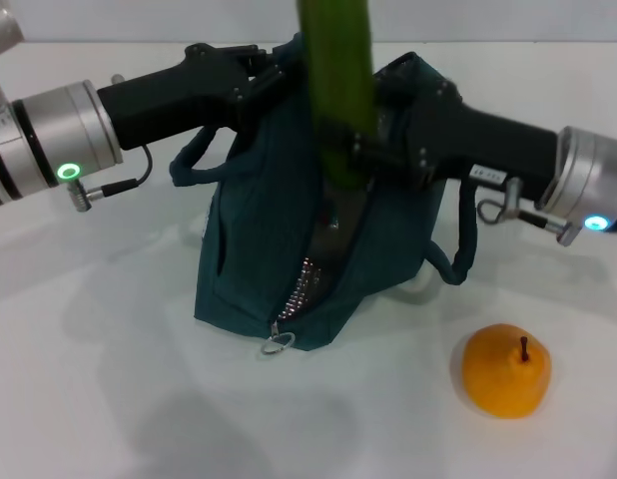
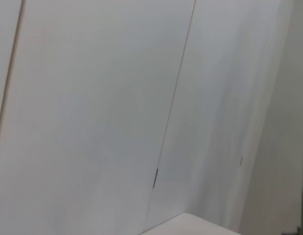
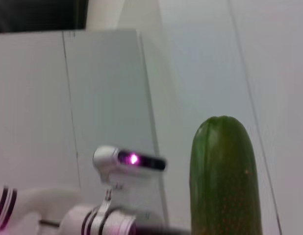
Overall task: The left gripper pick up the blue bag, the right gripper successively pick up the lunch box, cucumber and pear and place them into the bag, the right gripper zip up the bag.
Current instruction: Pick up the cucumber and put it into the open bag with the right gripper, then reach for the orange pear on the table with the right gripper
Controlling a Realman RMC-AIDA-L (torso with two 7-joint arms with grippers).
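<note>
The blue bag [image 1: 259, 239] stands upright in the middle of the table, its zip open down the front, with the ring pull [image 1: 277, 345] at the bottom. My left gripper [image 1: 274, 72] comes in from the left and is shut on the bag's top edge. My right gripper [image 1: 363, 150] comes in from the right and is shut on the green cucumber [image 1: 338, 90]. The cucumber is held upright, its lower end in the bag's opening. Its tip shows in the right wrist view [image 3: 225, 176]. The orange pear [image 1: 506, 370] lies on the table at the front right. The lunch box is hidden.
The bag's carry straps [image 1: 458, 249] hang loose at both sides. The white table [image 1: 109, 399] lies around the bag. The left wrist view shows mostly white wall panels [image 2: 92, 122]. The right wrist view also shows my left arm [image 3: 129, 159].
</note>
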